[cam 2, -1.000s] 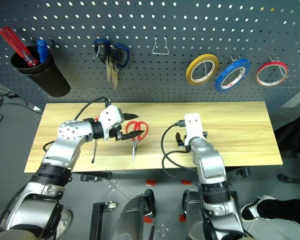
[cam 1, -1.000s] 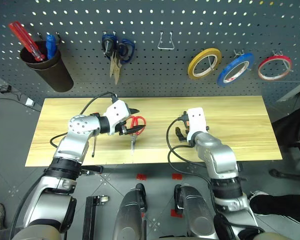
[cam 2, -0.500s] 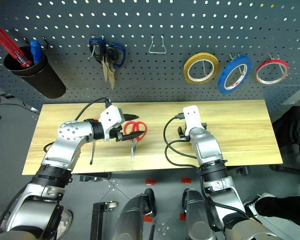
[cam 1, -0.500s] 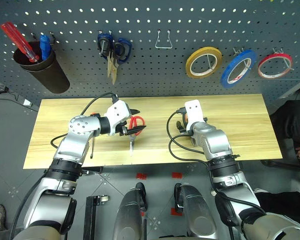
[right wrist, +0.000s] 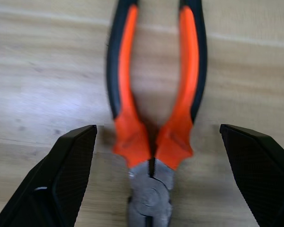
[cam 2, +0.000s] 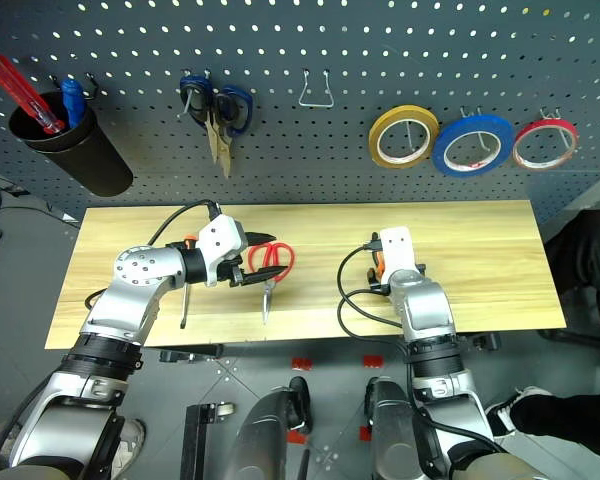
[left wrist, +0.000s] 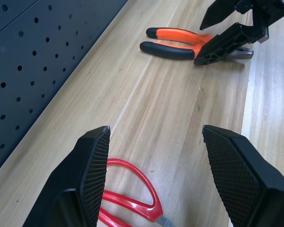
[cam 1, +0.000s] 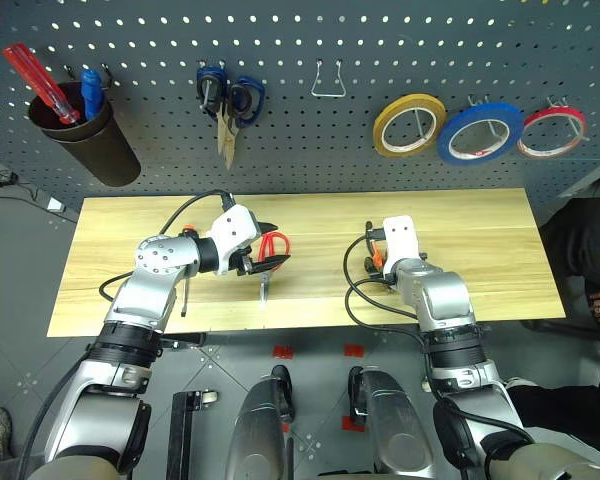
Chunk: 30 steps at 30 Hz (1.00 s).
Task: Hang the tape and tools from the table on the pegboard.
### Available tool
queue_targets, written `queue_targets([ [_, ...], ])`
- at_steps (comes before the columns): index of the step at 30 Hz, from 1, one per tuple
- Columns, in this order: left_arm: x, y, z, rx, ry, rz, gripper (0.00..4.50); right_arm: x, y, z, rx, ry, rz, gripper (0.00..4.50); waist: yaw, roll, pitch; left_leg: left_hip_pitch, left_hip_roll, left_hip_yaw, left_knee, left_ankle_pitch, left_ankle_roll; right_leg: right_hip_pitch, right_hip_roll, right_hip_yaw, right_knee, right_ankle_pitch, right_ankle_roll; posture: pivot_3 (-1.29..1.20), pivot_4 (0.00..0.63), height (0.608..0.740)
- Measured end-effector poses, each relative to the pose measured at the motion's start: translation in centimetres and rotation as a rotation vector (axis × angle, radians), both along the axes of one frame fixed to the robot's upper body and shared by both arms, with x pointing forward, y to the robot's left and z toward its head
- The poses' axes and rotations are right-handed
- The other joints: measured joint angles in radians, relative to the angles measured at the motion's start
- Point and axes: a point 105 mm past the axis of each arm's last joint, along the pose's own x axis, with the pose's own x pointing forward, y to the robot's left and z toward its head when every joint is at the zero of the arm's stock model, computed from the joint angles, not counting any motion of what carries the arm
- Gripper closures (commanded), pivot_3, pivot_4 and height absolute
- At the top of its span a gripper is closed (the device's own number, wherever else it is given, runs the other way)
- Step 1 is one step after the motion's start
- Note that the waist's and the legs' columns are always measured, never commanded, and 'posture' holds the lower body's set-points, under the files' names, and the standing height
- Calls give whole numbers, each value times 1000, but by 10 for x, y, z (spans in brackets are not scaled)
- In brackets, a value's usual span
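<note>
Hanging tools on the pegboard [cam 1: 300, 100] is partly done: the blue tape [cam 1: 480, 133] already sits on a hook between the yellow and red rolls. On the table [cam 1: 500, 240], the right gripper [right wrist: 156, 175] hovers with jaws spread wide and empty, straddling the pliers [right wrist: 154, 118] just above the joint. A good grasp would likely close near that pivot, where the handles are narrowest, keeping the pliers centred so they do not twist. The left gripper [left wrist: 154, 156] is also parted and holds nothing, poised over the red-handled scissors [cam 1: 268, 255]. The slim screwdriver [cam 2: 183, 305] lies beneath the left arm.
</note>
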Motion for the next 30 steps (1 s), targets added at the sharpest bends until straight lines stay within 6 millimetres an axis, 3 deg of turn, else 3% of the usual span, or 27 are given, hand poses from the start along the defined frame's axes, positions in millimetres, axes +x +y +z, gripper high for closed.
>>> queue_targets([
  [5, -1, -1, 2, 1, -8, -6, 1220, 8, 0, 1, 47, 20, 5, 49, -1, 0, 0, 0, 0, 0, 0, 0, 0, 0, 0, 0, 0, 0, 0, -197, 381, 740],
  [8, -2, -2, 1, 0, -6, -7, 1220, 14, -2, 3, 44, 18, 16, 586, -1, 0, 0, 0, 0, 0, 0, 0, 0, 0, 0, 0, 0, 0, 0, -201, 379, 740],
  [12, -3, 0, -3, -17, 17, 2, 1220, 19, -5, 4, 48, 19, 24, 1841, -1, 0, 0, 0, 0, 0, 0, 0, 0, 0, 0, 0, 0, 0, 0, -208, 378, 740],
  [17, -5, -1, -4, -30, 28, 6, 1220, 16, -8, 5, 44, 3, 42, 1887, 1, 0, 0, 0, 0, 0, 0, 0, 0, 0, 0, 0, 0, 0, 0, -209, 373, 740],
  [20, -6, 0, 3, -107, 5, 40, 1220, 0, -5, 8, 3, -64, 93, 1888, 1, 0, 0, -3, 0, 0, -1, 0, 0, -3, 0, 0, -1, 0, 0, -229, 372, 740],
  [26, -16, 22, 24, -306, -78, 206, 1220, -45, 53, 62, 28, -360, 304, 1888, -22, 0, 0, -10, 1, -2, 0, 0, -1, -9, 1, 3, 1, 0, 0, -225, 370, 740],
  [30, -30, 30, 36, -398, -140, 297, 1220, -54, 91, 145, 147, -705, 381, 1888, -24, -1, 0, -10, 0, -3, 1, 1, -1, -9, 1, 4, 1, 2, 1, -199, 359, 740],
])
